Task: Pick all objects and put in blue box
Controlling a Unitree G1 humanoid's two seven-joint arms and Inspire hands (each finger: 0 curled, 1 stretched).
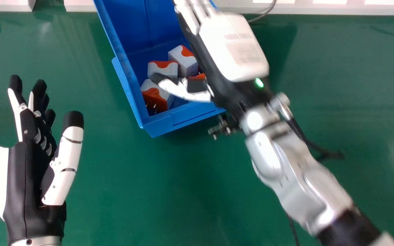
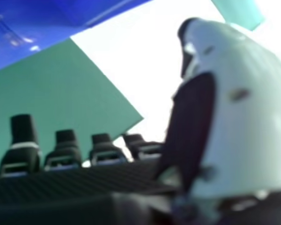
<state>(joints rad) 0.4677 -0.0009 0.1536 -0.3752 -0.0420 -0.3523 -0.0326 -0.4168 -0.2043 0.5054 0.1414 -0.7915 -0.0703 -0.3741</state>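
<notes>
Lying beneath right fingers: blue box

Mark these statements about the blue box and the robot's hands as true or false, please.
1. The blue box holds white-and-orange objects. True.
2. The left hand is inside the box. False: it is over the green table, left of the box in the head view.
3. The right hand extends over the box. True.
4. The left hand is curled into a fist. False: its fingers are extended.
</notes>
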